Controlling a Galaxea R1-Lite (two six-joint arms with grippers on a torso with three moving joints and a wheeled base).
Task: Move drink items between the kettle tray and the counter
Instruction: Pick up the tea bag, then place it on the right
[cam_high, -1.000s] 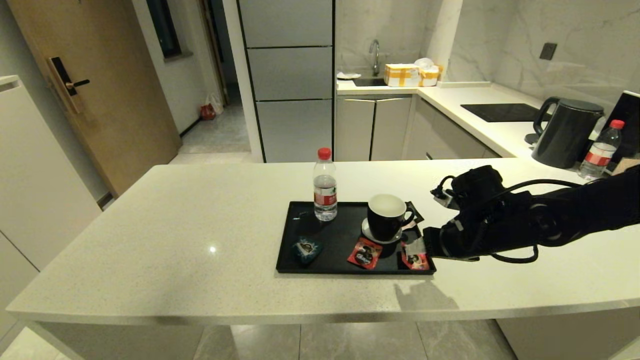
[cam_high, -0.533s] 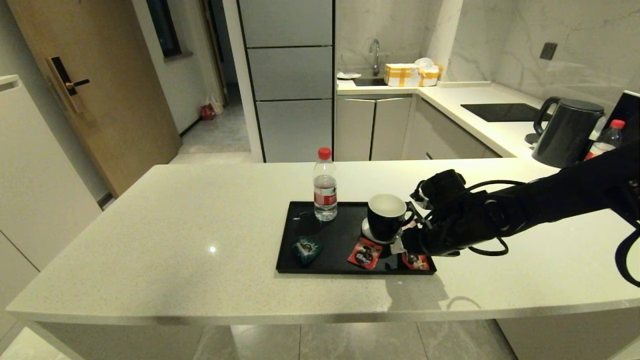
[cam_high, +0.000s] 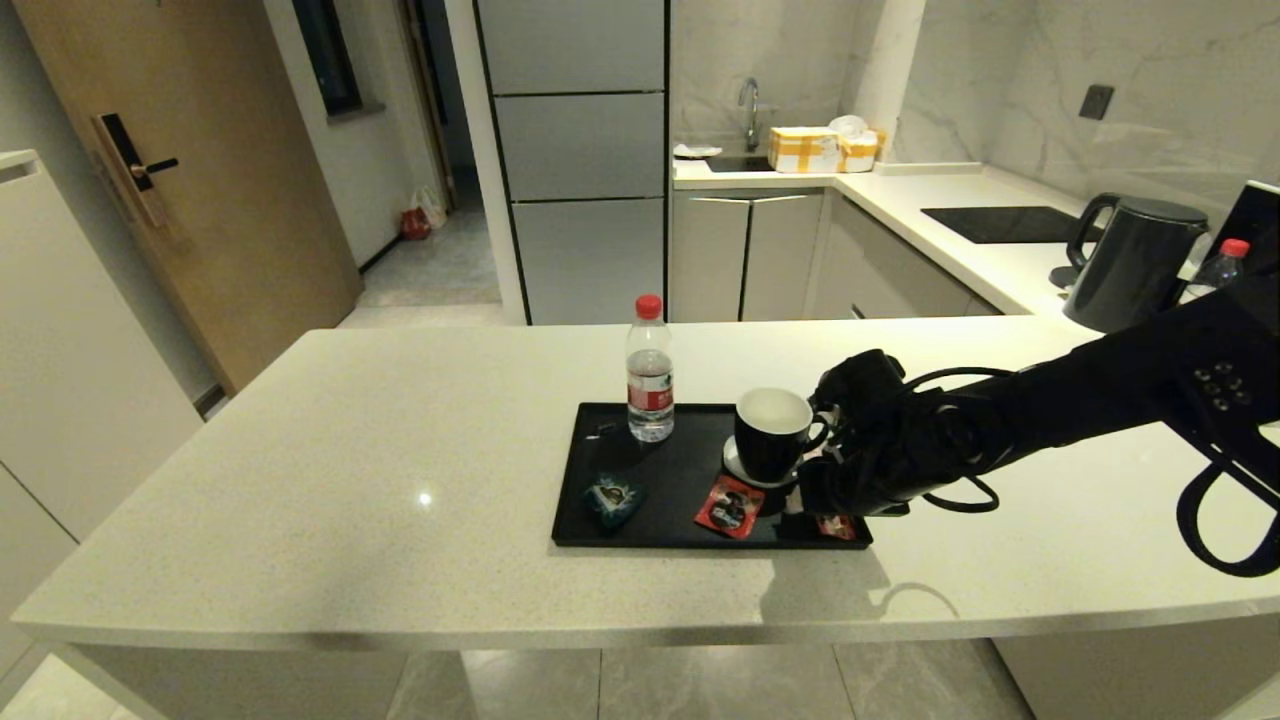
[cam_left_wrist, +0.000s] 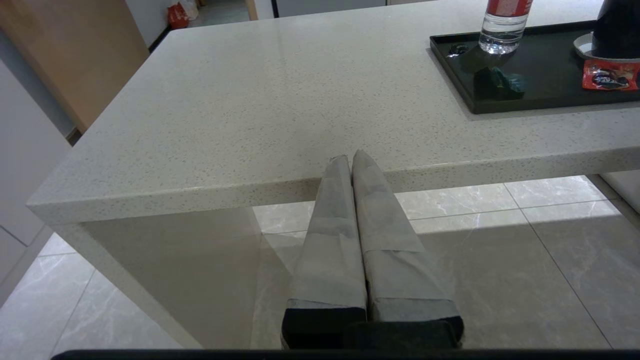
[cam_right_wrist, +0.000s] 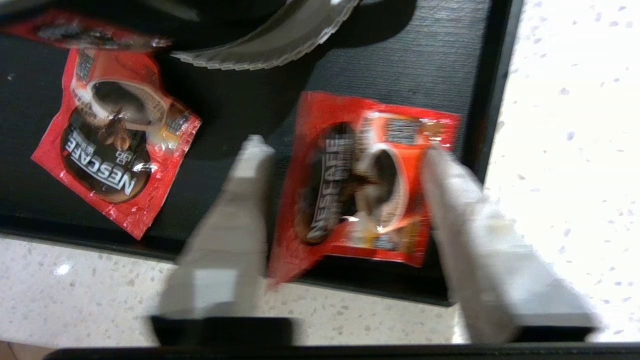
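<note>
1. Head view: our right tool (cam_high: 815, 497) has swung in from the worktop (cam_high: 400, 480) side and now hangs over the kettle tray (cam_high: 600, 530) corner beside the mug (cam_high: 772, 432).
2. Left wrist view: left tool (cam_left_wrist: 351, 161) parked below the worktop edge, fingers pressed together.
3. Right wrist view: fingers spread either side of the red sachet (cam_right_wrist: 365, 175) lying flat on the tray. We judge a pinch comes next.

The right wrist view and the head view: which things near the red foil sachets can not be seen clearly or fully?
- Head view: the right end effector covers most of the corner red foil sachet.
- Right wrist view: the open fingers straddle that sachet; contact cannot be told.
- Right wrist view: the frame edge cuts off the white ribbed saucer; the glossy black mug is partly out of frame.
</note>
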